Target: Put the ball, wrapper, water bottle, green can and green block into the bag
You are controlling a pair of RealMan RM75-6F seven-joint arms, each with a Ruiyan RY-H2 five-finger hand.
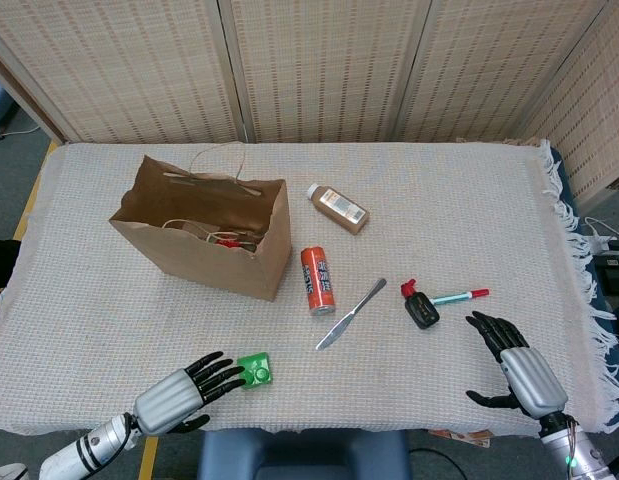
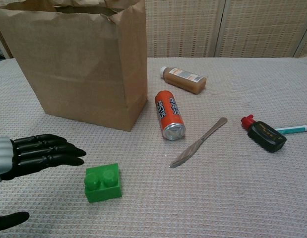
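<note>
I see the green block (image 2: 102, 182) sitting studs-up on the woven tablecloth (image 1: 459, 210), near the front edge and well in front of the bag (image 1: 211, 240). My left hand (image 2: 30, 157) is just beside it on its left, palm facing down, fingers (image 2: 54, 148) stretched out straight and together toward it, thumb held apart lower down. The fingertips are close to the block's top left corner; in the head view they overlap its edge, but the chest view shows a small gap, so I read the hand as spread and holding nothing.

The brown paper bag stands upright with its mouth open at the back left. Looking down into it from the head view I can make out a bit of red inside, but not what it is.

To the right of the bag an orange can (image 2: 169, 115) lies on its side, its metal end pointing toward me. Behind it a brown bottle (image 2: 183, 80) with a white cap also lies on its side. A butter knife (image 2: 198, 143) lies diagonally just right of the can. Further right are a small black bottle (image 2: 264, 134) with a red cap and, touching it, a pen (image 1: 460, 296).

My right hand (image 1: 517, 362) is near the front right corner of the cloth, fingers spread, holding nothing, well apart from everything.
</note>
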